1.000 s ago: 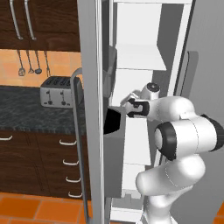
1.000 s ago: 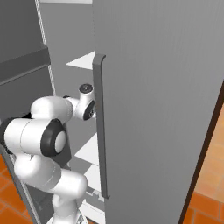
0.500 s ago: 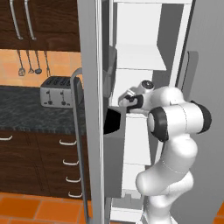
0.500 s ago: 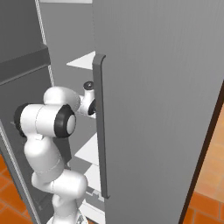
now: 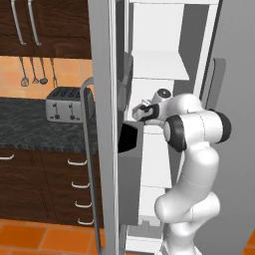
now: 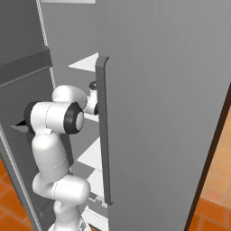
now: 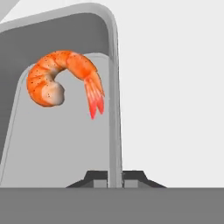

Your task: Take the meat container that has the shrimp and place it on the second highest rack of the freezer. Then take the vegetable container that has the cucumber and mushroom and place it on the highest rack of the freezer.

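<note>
Fingers [image 7: 114, 178] pinched on rim of shallow grey metal tray [image 7: 65, 144], curled orange-red shrimp [image 7: 61, 78] lying inside tray.

The meat container [image 7: 65, 144] is seen from close above, a grey metal tray with a flat pale floor, a darker far wall and a rounded corner at the top. The shrimp [image 7: 61, 78] lies inside it, toward the far wall, curled with its thick orange body to the left and its thin red tail pointing down beside the container's right rim. That right rim runs as a narrow raised strip straight down to the hand [image 7: 114, 177], whose two dark fingertips [image 7: 97, 176] are pressed together on it, one on either side. Right of the rim, outside the container, lies a plain white shelf [image 7: 175, 96].
</note>
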